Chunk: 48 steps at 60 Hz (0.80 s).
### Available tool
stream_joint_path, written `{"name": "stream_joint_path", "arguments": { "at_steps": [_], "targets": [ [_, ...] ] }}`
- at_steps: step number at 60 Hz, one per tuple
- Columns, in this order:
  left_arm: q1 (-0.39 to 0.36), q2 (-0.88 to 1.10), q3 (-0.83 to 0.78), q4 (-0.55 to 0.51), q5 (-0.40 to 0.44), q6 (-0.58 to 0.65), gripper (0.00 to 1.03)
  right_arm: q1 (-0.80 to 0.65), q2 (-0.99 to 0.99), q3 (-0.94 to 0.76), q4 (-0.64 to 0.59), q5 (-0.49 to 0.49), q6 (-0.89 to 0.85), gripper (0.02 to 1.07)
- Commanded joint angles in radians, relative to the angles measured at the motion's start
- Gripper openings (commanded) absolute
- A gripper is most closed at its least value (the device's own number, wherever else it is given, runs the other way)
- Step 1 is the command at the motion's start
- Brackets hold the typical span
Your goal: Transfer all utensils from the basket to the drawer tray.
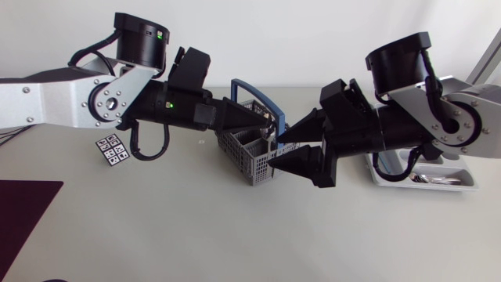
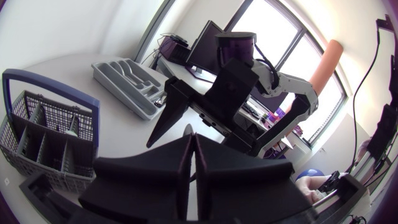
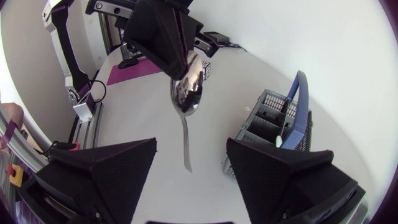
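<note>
My left gripper (image 1: 262,124) hangs over the grey basket (image 1: 246,160) with the blue handle, shut on the bowl of a metal spoon (image 3: 186,93). The spoon's handle hangs straight down. My right gripper (image 3: 189,165) faces it from the right, open, its two fingers either side of the handle's lower end and not touching it. In the left wrist view my left gripper (image 2: 189,148) is shut, with one right finger (image 2: 166,118) just ahead of it. The grey drawer tray (image 1: 462,184) lies at the right under my right arm, with cutlery in it. One pale utensil (image 3: 278,142) stands in the basket (image 3: 273,121).
A small black-and-white marker card (image 1: 112,149) lies left of the basket. A dark purple mat (image 1: 23,211) covers the front left corner. The tray (image 2: 130,84) lies beyond the basket (image 2: 43,137) in the left wrist view.
</note>
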Motion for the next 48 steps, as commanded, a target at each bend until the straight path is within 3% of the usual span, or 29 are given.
{"name": "stream_joint_path", "arguments": {
  "at_steps": [1,7,14,42,48],
  "targets": [
    [0.008,0.024,0.033,-0.002,0.035,-0.028,0.03,0.012,0.023,0.025,0.014,-0.018,0.004,0.65],
    [0.01,0.024,0.034,-0.004,0.038,-0.029,0.03,0.022,0.026,0.031,0.017,-0.019,0.003,0.44],
    [0.012,0.027,0.037,-0.004,0.049,-0.035,0.03,0.024,0.046,0.039,0.017,-0.029,0.0,0.29],
    [0.013,0.03,0.034,0.002,0.064,-0.038,0.04,0.015,0.1,0.056,-0.021,-0.07,-0.02,0.16],
    [0.015,0.029,0.033,0.002,0.064,-0.038,0.09,0.012,0.098,0.051,-0.023,-0.07,-0.022,0.16]
  ]
}}
